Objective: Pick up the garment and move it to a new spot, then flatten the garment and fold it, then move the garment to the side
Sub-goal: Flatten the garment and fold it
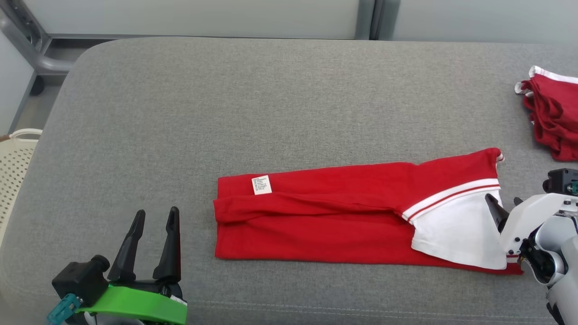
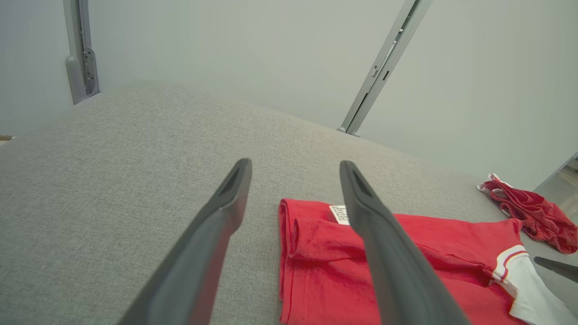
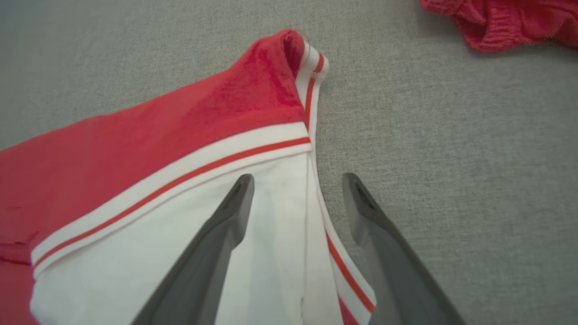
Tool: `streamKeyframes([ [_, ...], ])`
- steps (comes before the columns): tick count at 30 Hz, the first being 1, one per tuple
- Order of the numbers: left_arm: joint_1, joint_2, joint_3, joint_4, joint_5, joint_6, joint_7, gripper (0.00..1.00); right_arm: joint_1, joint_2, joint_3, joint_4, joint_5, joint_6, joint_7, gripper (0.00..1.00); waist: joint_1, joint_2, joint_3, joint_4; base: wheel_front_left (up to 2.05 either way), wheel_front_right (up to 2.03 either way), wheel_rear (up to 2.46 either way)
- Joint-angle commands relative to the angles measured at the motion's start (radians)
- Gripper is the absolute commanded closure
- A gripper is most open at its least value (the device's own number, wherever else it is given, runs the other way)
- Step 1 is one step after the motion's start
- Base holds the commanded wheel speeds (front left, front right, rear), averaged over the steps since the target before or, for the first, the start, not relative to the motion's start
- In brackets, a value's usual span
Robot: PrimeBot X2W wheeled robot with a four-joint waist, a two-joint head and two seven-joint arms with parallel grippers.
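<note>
Left claw (image 1: 157, 211): held released, apart from garment (image 1: 343, 216).
Right claw (image 3: 298, 178): released, set astride its white edge.
Garments: two counted, heap (image 1: 553, 117) included.

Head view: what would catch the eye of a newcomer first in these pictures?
A long folded red garment with a white end lies across the middle of the grey cushion. A second, crumpled red garment sits at the far right edge. The right gripper has its open fingers either side of the striped hem; the left gripper is open at lower left.
</note>
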Motion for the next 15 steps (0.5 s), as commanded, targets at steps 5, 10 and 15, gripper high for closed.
streamKeyframes([
  [5,-0.005,0.002,0.006,-0.004,-0.003,-0.003,-0.004,0.00,-0.042,-0.001,-0.005,0.087,0.059,0.000,0.005,0.00,0.0000,-0.0001,0.012,0.044,0.00,0.00,0.00],
  [10,-0.003,0.003,0.007,-0.005,-0.007,-0.004,-0.006,0.00,-0.064,0.006,0.021,0.136,0.114,0.000,0.026,0.00,0.0000,-0.0001,0.017,0.058,0.00,0.00,0.00],
  [15,0.000,0.005,0.005,-0.007,-0.008,-0.003,-0.007,0.00,-0.062,0.011,0.088,0.148,0.150,0.000,0.071,0.00,0.0000,-0.0001,0.016,0.066,0.00,0.00,0.00],
])
